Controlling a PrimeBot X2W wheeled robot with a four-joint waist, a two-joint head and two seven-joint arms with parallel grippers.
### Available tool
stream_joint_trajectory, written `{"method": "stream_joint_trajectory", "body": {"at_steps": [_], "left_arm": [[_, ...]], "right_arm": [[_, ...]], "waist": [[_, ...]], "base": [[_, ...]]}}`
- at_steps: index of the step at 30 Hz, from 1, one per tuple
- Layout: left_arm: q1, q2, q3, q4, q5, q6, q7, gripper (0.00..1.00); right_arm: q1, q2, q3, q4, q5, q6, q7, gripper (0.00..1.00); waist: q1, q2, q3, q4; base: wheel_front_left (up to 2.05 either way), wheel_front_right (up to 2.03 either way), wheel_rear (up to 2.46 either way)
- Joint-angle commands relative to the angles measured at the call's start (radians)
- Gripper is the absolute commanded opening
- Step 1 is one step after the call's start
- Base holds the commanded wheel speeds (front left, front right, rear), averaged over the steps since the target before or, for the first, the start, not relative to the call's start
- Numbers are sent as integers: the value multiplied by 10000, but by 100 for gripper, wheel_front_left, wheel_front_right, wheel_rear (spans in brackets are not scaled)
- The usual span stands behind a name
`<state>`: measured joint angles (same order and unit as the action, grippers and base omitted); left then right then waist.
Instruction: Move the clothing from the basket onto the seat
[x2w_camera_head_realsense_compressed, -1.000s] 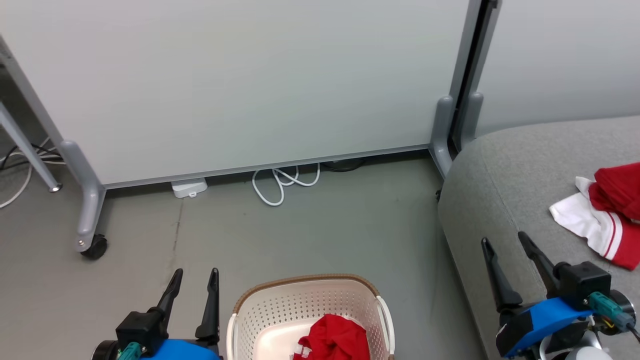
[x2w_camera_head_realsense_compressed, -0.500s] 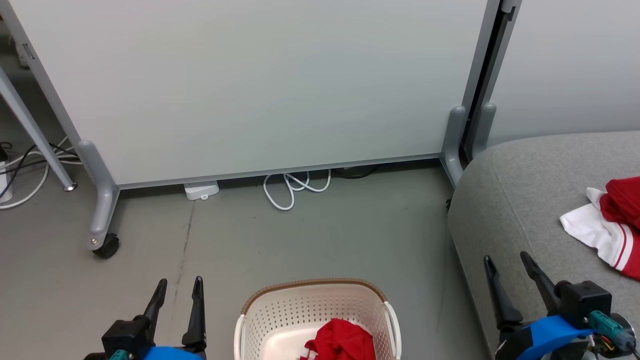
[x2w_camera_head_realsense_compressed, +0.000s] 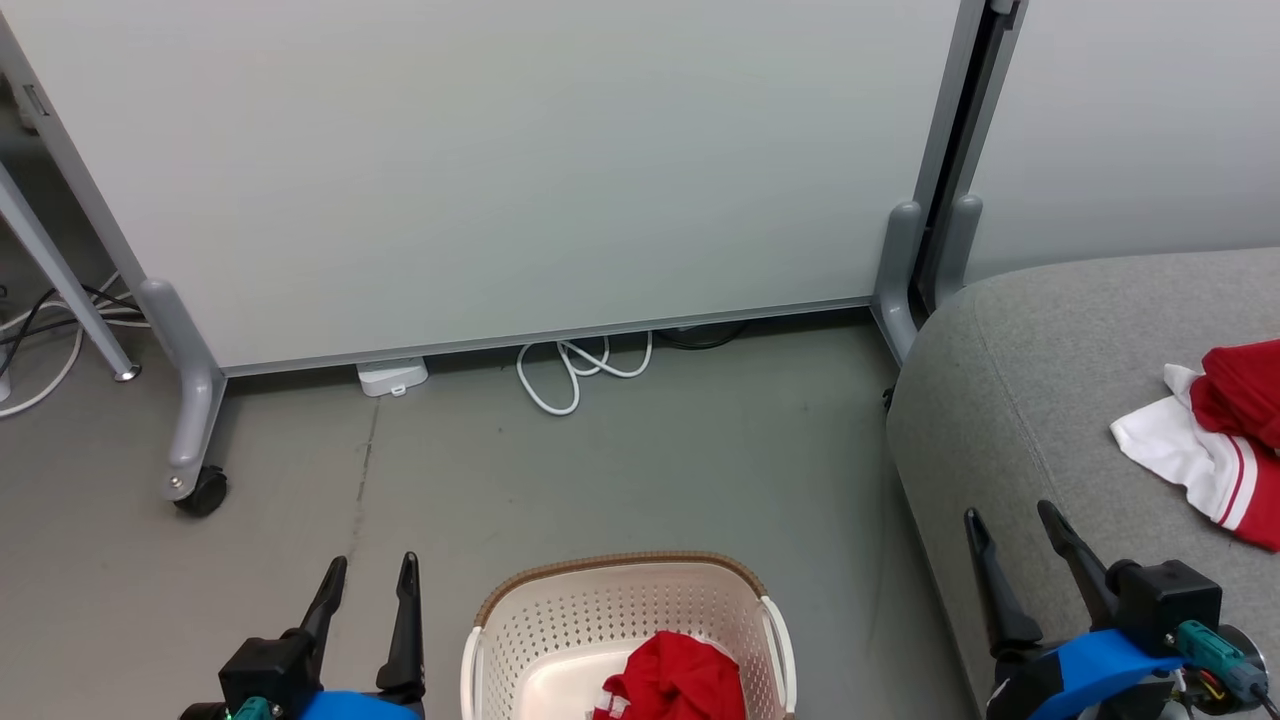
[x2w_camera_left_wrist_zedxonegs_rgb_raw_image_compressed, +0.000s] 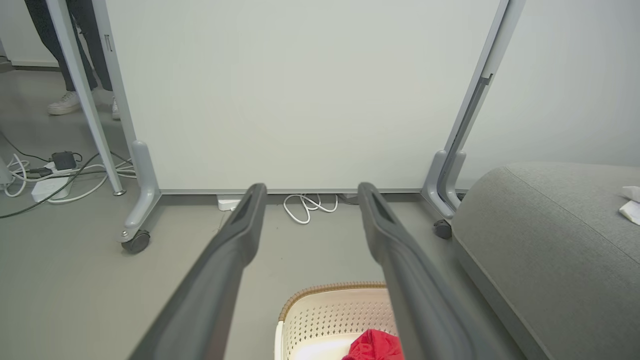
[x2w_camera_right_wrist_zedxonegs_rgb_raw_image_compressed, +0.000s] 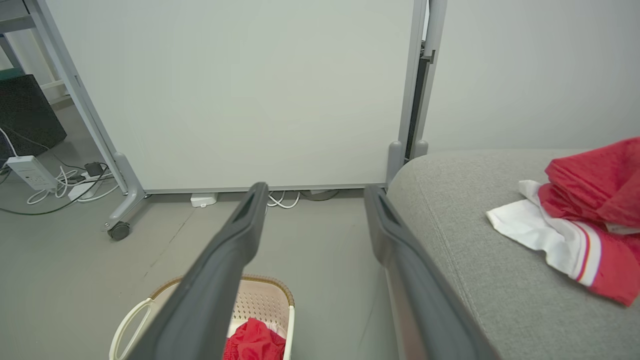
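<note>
Lying inside basket (x2w_camera_head_realsense_compressed: 600, 610), red clothing (x2w_camera_head_realsense_compressed: 672, 682).

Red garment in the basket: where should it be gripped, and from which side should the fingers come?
Probably pinch the raised, crumpled top fold of the red garment, coming straight down through the open top. The basket walls ring it, blocking a sideways approach, and the bunched peak gives the fingers cloth to close on. The left gripper, open, looks nearest.
</note>
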<state>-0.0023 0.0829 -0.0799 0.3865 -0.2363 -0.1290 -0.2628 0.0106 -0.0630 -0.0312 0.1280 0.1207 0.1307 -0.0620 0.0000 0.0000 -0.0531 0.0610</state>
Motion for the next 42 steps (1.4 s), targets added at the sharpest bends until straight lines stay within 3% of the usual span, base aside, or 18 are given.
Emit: {"method": "stream_joint_trajectory", "body": {"at_steps": [1,21,33,42], "left_arm": [[-140,-25,18,32,23,-20,-30,100],[-393,-1,-296,147,-56,-21,-30,100],[-1620,113,-727,461,-167,-20,-30,100],[-3281,595,-1674,1579,-269,-20,-30,100]], "right_arm": [[147,37,1,-36,-6,1,10,100],[49,69,342,-323,-67,1,153,100],[-952,-94,1141,-660,-60,1,-93,100],[-1884,-15,1494,-583,22,1,-566,100]], "waist": [[0,0,7,-14],[0,0,630,-382],[0,0,3185,-1718],[0,0,5323,-2658]], "base": [[0,0,0],[0,0,0],[0,0,0],[0,0,0]]}}
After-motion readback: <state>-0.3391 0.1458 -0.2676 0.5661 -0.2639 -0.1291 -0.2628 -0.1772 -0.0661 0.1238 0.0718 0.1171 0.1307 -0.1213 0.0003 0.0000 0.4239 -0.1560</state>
